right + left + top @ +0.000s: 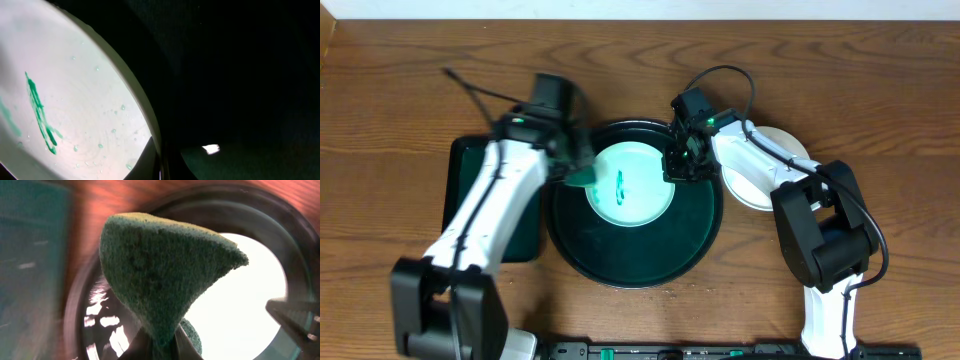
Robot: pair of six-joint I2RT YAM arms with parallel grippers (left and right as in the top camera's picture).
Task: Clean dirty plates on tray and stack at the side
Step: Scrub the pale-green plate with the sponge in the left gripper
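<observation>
**A:** How far along?

**B:** Partway, I'd judge. The pale mint-green round plate (645,200) lies toward 12 o'clock on the large round black tray (620,265), and its green smear (40,112) is unwiped.

**A:** Any finished?

**B:** Pale round crockery (745,193) rests on the wooden desk (400,80) at the tray's 3 o'clock; the count is unclear.

**A:** End effectors?

**B:** The left end effector (575,165) pinches a green scouring sponge (160,265) at the plate's 9 o'clock. The right end effector (682,165) is at its 2 o'clock rim, grip untellable.
</observation>
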